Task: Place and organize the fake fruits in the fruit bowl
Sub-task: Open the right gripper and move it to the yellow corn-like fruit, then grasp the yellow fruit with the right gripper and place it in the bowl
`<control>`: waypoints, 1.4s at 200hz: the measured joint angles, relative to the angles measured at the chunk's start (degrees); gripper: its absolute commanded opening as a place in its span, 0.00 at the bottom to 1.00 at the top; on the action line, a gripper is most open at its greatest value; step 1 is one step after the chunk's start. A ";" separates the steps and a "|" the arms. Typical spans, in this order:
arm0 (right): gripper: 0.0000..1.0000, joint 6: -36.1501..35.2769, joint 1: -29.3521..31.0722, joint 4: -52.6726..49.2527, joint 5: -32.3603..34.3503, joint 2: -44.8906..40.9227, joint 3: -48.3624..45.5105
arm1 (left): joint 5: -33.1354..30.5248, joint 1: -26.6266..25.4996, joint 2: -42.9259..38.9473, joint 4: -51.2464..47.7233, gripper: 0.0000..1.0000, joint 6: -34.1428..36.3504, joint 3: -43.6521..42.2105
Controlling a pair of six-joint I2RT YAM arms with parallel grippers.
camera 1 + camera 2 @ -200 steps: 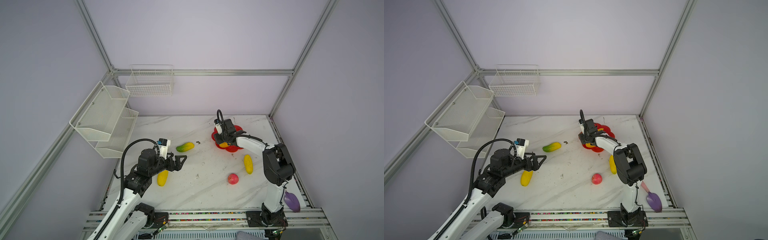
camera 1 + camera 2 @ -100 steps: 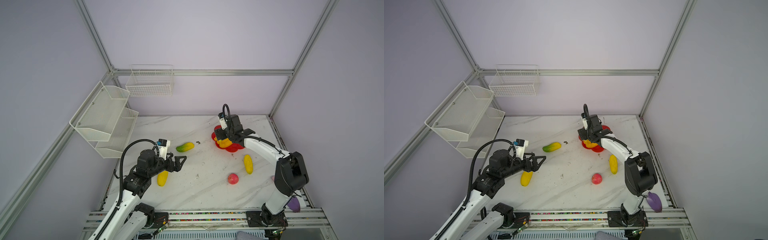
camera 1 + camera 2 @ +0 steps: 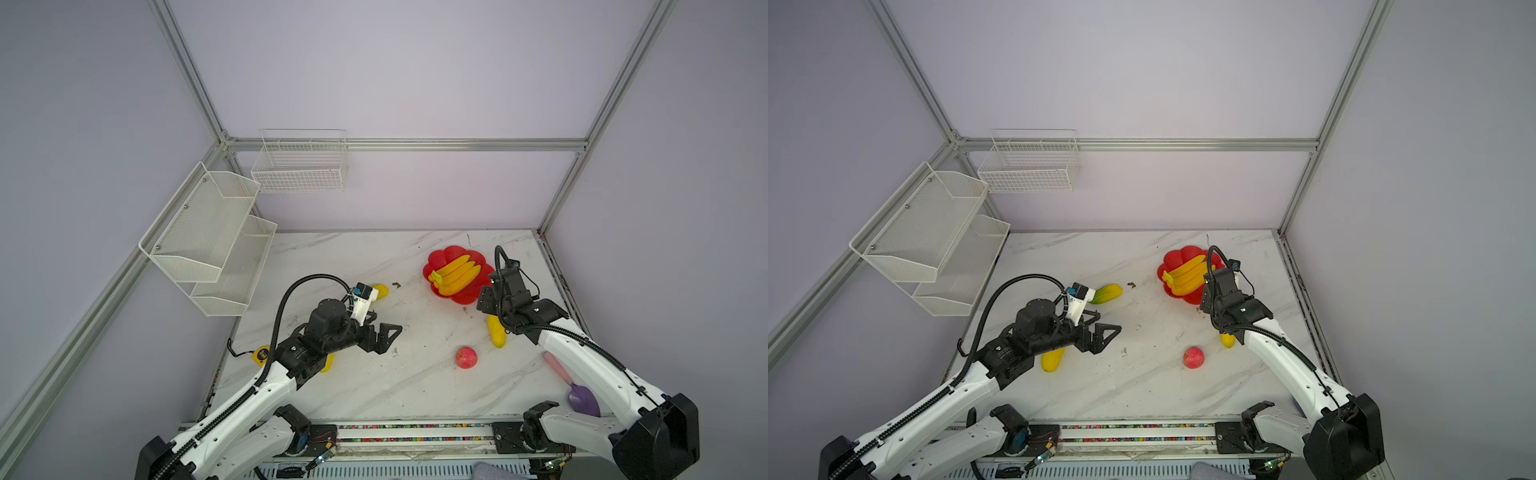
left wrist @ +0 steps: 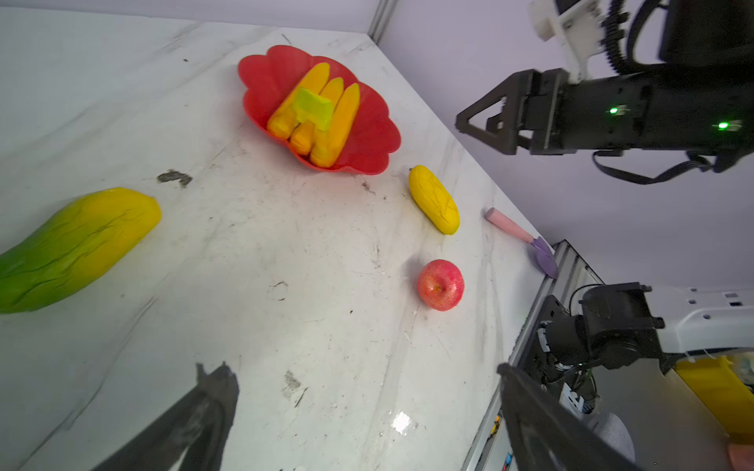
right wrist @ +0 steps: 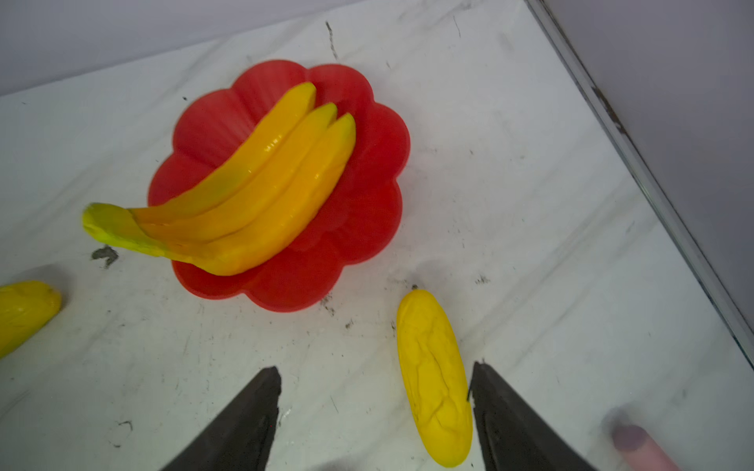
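Both aloft — left hand (image 4: pixel 359 369), right hand (image 5: pixel 375 373)

One bowl (image 3: pixel 452 252), one banana bunch (image 3: pixel 457 272), two yellow ridged fruits (image 3: pixel 1052 360) (image 3: pixel 496 332), one mango (image 3: pixel 1108 293), one apple (image 3: pixel 466 357), one scoop (image 3: pixel 584 401)

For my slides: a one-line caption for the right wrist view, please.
Bananas lie in the bowl; the open right pincer hovers near a yellow fruit.
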 measured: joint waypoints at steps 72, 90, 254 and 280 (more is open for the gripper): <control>0.77 4.42 -0.28 -3.93 0.92 18.69 0.37 | 2.82 -3.69 4.87 11.21 1.00 -1.27 0.00; 0.77 4.37 -0.96 -3.98 0.96 18.80 0.37 | 2.86 -3.69 4.15 11.63 1.00 -1.25 -0.02; 0.43 -1.70 -4.90 -3.96 -3.63 19.28 0.50 | -1.60 -3.69 -1.60 5.92 1.00 0.17 0.00; 0.43 -3.80 -4.90 -4.26 -7.08 11.69 3.76 | -5.09 -3.72 -2.56 1.95 1.00 2.54 0.00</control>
